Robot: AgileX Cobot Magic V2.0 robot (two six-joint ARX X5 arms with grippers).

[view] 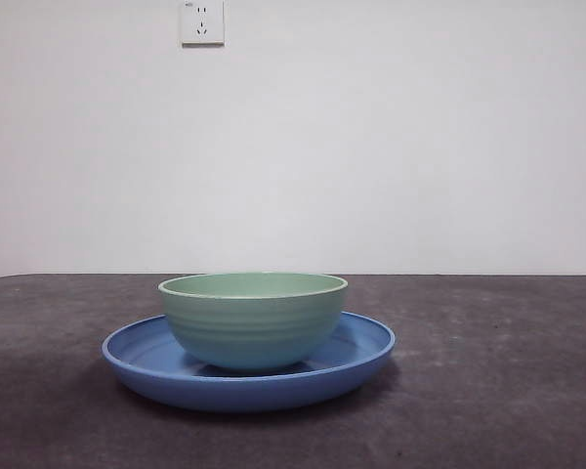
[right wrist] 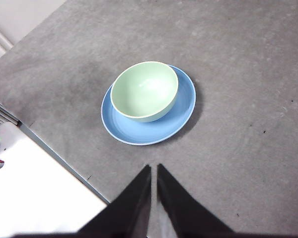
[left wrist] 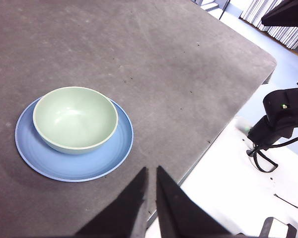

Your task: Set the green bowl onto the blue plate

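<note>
Green bowl (view: 253, 318) on blue plate (view: 366, 354), dark grey table (view: 508, 391), white wall (one socket (view: 202, 21)), both end effectors (left wrist: 151, 173) (right wrist: 154, 171) pressed together.

The green bowl (view: 253, 320) and blue plate (view: 249, 376) look glossy and smooth, like glazed ceramic or plastic, on a matt, slightly rough grey desk (view: 498, 391).

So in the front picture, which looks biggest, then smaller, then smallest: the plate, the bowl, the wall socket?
1. Wide, shallow, glossy blue plate
2. Pale green ridged round bowl
3. White wall socket, though it is farther away, so its true size is unsure.
</note>
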